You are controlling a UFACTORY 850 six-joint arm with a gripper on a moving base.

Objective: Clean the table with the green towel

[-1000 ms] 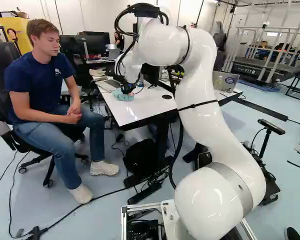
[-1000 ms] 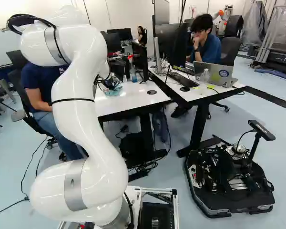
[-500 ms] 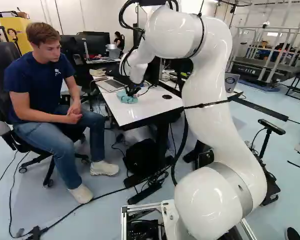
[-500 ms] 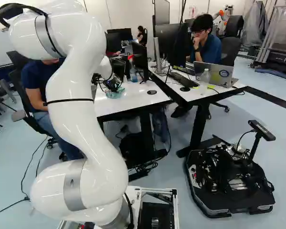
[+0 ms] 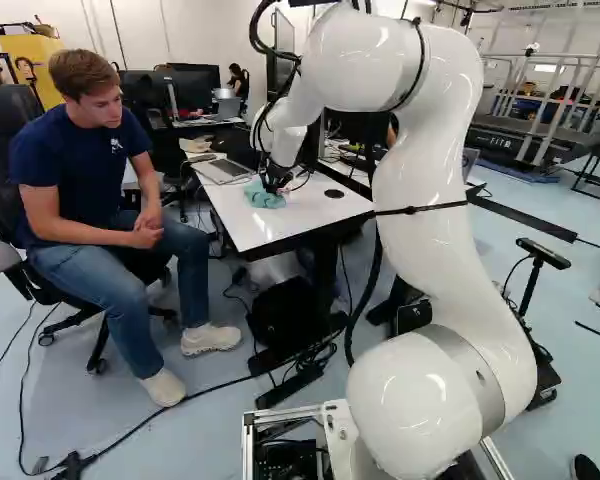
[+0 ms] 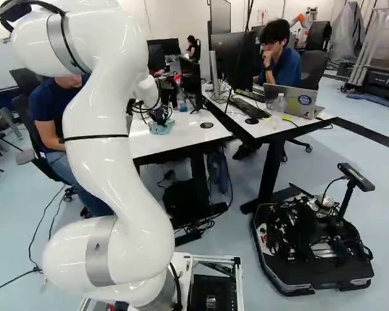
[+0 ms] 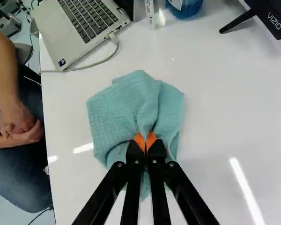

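Observation:
My gripper (image 5: 272,183) is low over the white table (image 5: 310,222) in the left base view, on top of the green towel (image 5: 260,198). In the wrist view the gripper (image 7: 145,141) is shut on a pinched fold of the towel (image 7: 124,110). The light teal cloth spreads flat and crumpled around the orange pads, and part of it lies beneath the black fingers. Bare white tabletop (image 7: 215,122) surrounds it.
Ahead of the gripper are an open laptop (image 7: 89,23) with its cable, a blue bottle (image 7: 185,7) and a monitor foot (image 7: 239,21). A seated person (image 5: 80,170) is close beside the table edge, hands clasped. A second desk (image 6: 279,133) adjoins.
My arm has swung across the table, away from the seated person, and the towel has shifted along the tabletop with the gripper. The base has stayed in place.

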